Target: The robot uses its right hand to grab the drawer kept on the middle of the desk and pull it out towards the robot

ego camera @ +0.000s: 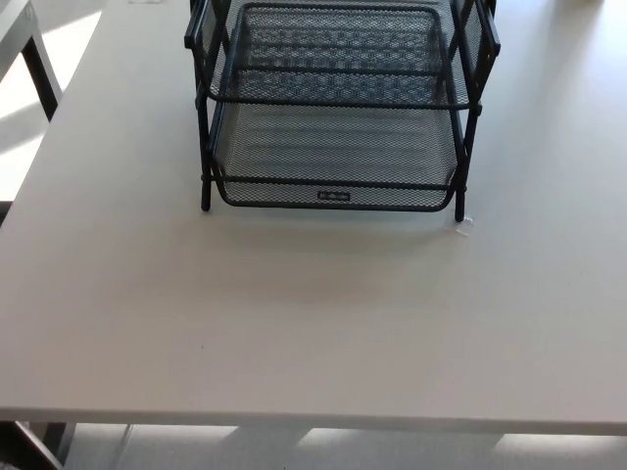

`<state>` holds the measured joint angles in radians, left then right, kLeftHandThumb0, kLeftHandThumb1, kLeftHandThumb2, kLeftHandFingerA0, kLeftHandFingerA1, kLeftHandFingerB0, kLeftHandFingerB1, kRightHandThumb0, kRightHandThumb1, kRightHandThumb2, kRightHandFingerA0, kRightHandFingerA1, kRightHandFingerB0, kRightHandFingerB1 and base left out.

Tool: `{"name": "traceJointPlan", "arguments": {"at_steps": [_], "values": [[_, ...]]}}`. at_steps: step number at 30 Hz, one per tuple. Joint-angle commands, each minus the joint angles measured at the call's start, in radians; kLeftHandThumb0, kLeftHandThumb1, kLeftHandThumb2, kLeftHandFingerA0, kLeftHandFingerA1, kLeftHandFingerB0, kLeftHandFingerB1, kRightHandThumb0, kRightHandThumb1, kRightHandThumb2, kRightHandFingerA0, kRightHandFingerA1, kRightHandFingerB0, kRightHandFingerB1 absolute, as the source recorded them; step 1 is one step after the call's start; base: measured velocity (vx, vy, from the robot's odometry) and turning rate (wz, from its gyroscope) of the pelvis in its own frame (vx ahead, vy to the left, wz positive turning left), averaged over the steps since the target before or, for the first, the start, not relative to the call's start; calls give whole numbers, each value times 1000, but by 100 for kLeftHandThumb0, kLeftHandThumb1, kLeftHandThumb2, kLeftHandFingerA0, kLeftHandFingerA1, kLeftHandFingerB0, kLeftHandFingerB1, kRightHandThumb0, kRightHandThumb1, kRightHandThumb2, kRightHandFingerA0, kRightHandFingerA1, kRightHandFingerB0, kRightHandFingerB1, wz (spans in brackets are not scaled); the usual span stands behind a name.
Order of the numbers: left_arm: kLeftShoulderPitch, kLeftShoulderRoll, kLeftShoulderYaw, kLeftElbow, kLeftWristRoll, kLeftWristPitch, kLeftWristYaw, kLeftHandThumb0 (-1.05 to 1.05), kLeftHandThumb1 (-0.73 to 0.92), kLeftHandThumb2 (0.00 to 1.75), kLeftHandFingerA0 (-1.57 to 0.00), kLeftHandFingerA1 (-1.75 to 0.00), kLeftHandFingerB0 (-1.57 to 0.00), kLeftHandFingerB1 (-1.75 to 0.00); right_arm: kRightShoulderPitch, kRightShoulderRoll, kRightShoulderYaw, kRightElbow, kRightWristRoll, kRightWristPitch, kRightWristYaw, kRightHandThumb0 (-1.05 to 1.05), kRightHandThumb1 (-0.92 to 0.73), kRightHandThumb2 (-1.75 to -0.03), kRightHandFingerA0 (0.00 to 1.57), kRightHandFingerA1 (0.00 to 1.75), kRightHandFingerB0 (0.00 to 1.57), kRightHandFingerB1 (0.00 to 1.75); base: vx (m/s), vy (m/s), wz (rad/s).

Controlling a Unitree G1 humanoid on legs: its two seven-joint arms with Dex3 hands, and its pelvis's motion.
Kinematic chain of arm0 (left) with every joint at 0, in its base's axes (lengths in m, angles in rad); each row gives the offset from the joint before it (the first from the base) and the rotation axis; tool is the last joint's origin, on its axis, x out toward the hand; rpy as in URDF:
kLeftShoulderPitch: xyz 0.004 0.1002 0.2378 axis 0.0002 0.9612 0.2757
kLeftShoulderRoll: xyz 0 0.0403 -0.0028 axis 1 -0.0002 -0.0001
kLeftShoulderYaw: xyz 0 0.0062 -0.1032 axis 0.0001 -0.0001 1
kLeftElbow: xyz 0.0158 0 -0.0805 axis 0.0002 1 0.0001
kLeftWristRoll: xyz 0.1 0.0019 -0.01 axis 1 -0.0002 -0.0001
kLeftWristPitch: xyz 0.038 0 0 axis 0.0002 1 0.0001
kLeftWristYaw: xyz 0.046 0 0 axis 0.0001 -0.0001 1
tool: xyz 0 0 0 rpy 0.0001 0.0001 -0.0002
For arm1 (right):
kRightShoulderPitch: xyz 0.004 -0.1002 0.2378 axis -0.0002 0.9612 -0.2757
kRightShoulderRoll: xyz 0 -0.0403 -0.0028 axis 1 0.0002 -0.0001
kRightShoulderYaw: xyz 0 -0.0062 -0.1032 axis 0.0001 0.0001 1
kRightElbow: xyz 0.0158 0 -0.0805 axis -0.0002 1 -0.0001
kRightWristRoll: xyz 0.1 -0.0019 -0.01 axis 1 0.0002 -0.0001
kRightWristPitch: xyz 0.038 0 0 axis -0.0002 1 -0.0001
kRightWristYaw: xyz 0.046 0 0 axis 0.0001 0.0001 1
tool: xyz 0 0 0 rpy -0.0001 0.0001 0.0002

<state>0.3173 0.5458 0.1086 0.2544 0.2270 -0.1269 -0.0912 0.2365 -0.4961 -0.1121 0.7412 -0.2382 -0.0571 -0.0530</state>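
A black wire-mesh drawer rack (pixel 338 103) stands at the middle back of the pale desk (pixel 294 323). Its lower drawer (pixel 333 191) has a curved front rim with a small label plate (pixel 334 196) at its centre. An upper mesh tray (pixel 338 49) sits above it in the black frame. The lower drawer's front lies about level with the frame's two front legs. Neither of my hands shows in the head view.
The desk's front edge (pixel 313 423) runs across the bottom of the picture, with floor below it. A second table's leg (pixel 41 69) stands at the far left beyond the desk's left edge. A small clear scrap (pixel 464 223) lies by the rack's right front leg.
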Motion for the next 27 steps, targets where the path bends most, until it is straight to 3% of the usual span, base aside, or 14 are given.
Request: {"name": "traceJointPlan", "arguments": {"at_steps": [1,5,6,8,10,12,15,16,17,21,22,23,25,27], "values": [[83,190,22,-258,115,-121,-84,-30,59,58,-78,-78,-77,-53,55,-148,-90,-125,-33,-33,-93,-74,-47,-85,85,87,15,44,0,0,0],[102,204,23,-277,105,-108,-73,-30,60,58,-77,-79,-77,-53,61,-164,-111,-173,-39,15,-85,-73,-60,-59,87,88,23,31,0,0,0],[104,208,22,-280,103,-106,-72,-30,60,58,-77,-79,-76,-53,67,-173,-111,-183,-47,36,-81,-76,-49,-85,83,89,15,42,0,0,0],[107,212,19,-283,100,-103,-70,-30,60,58,-77,-79,-76,-53,75,-187,-111,-199,-59,68,-75,-76,-49,-85,83,89,15,42,0,0,0],[106,213,19,-280,104,-107,-66,-30,59,58,-78,-80,-77,-54,98,-198,-152,-210,-47,67,-100,-74,-61,-59,87,124,23,32,0,0,0],[104,214,22,-284,104,-103,-69,-30,59,58,-78,-81,-78,-54,111,-208,-169,-227,-45,78,-94,-74,-62,-60,87,127,21,31,0,0,0],[104,208,26,-285,104,-102,-70,-30,59,57,-78,-81,-78,-55,118,-226,-207,-237,-20,86,-63,-73,-62,-60,85,121,21,30,0,0,0],[104,207,27,-285,105,-106,-68,-30,59,57,-78,-82,-79,-55,109,-232,-215,-227,-11,92,-47,-76,-49,-87,83,96,11,42,0,0,0],[104,207,28,-286,106,-107,-70,-30,59,58,-77,-81,-78,-55,106,-236,-222,-227,-6,99,-42,-75,-62,-60,81,108,19,29,0,0,0],[107,204,33,-295,103,-94,-81,-31,60,58,-76,-81,-78,-56,108,-245,-253,-235,-8,113,-48,-73,-61,-60,80,115,21,30,0,0,0],[108,204,34,-297,102,-96,-83,-30,60,58,-77,-83,-78,-56,108,-244,-263,-232,0,113,-40,-74,-48,-85,85,99,15,42,0,0,0],[112,206,42,-300,100,-94,-84,-30,59,58,-77,-84,-78,-57,107,-238,-268,-244,2,112,-40,-72,-60,-59,83,108,21,30,0,0,0],[113,206,43,-300,103,-95,-85,-32,61,58,-76,-86,-77,-57,105,-252,-269,-236,-21,118,-53,-80,-51,-85,90,104,17,41,0,0,0],[113,204,45,-300,98,-96,-87,-31,60,57,-78,-86,-78,-57,100,-255,-277,-235,-13,124,-42,-72,-60,-59,82,98,22,29,0,0,0]]}}
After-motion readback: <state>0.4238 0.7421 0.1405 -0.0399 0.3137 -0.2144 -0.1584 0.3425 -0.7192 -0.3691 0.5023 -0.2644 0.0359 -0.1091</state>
